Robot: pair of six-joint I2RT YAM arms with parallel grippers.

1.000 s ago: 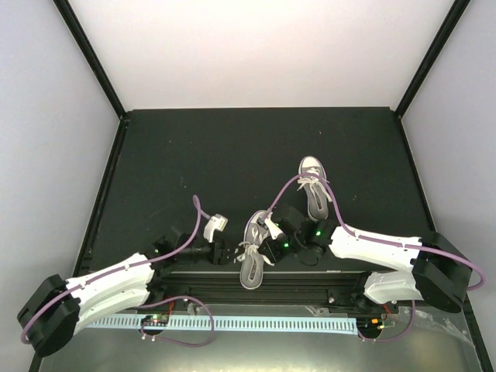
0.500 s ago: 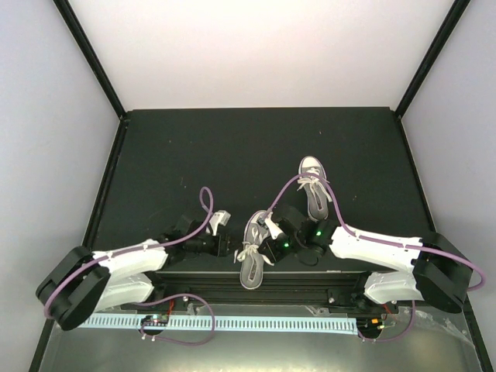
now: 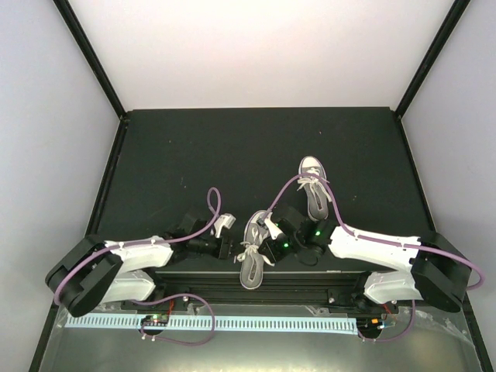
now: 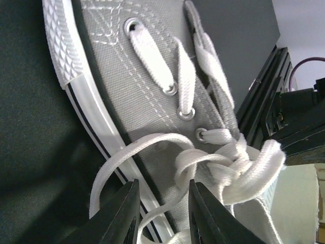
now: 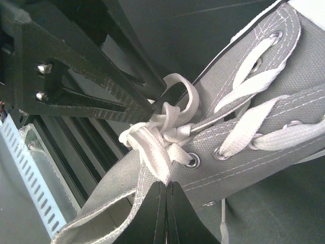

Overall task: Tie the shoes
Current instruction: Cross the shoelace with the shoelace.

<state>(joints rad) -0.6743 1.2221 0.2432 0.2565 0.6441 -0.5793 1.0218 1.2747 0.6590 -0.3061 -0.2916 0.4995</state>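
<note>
Two grey sneakers with white laces lie on the black table: the near shoe (image 3: pixel 252 256) between my grippers and the far shoe (image 3: pixel 314 190) behind my right arm. My left gripper (image 3: pixel 229 248) is at the near shoe's left side. In the left wrist view it (image 4: pixel 161 203) is open, with a loose lace loop (image 4: pixel 152 145) lying between its fingers beside the knot (image 4: pixel 244 168). My right gripper (image 3: pixel 267 239) is at the shoe's right side. In the right wrist view it (image 5: pixel 166 187) is shut on a folded lace loop (image 5: pixel 152 152) coming out of the knot.
A black rail (image 3: pixel 256 283) runs along the table's near edge just below the near shoe, with a white slotted cable duct (image 3: pixel 232 322) in front of it. Purple cables (image 3: pixel 211 203) arch over both arms. My left gripper's black finger (image 5: pixel 76 86) shows in the right wrist view.
My left arm has folded and its gripper has moved right, up to the near shoe's left side. My right arm and both shoes have stayed put.
</note>
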